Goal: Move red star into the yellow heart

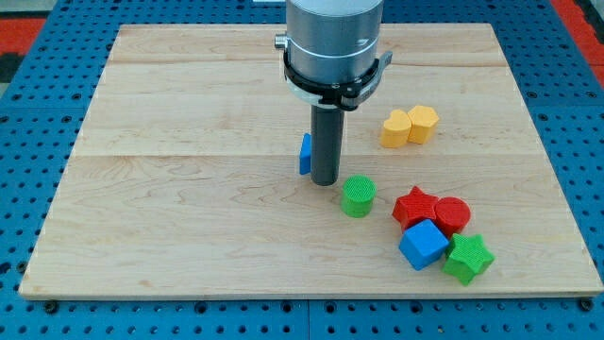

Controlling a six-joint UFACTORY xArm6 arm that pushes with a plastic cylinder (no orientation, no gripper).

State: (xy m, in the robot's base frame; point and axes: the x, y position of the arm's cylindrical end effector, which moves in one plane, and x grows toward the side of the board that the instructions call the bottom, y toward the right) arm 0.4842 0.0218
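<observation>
Tip (325, 181) of dark rod touches half-hidden blue block (305, 155) on wood-grain board (189, 217).

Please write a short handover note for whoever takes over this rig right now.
My tip rests on the board's middle, beside a blue block mostly hidden behind the rod, and up-left of the green cylinder.
The red star sits in the lower-right cluster, touching the red cylinder and blue cube; the green star is beside them.
The yellow heart lies above, touching the yellow hexagon.
Done: nothing visible; star and heart are apart.
Left: get below the star and push it up into the heart.
</observation>
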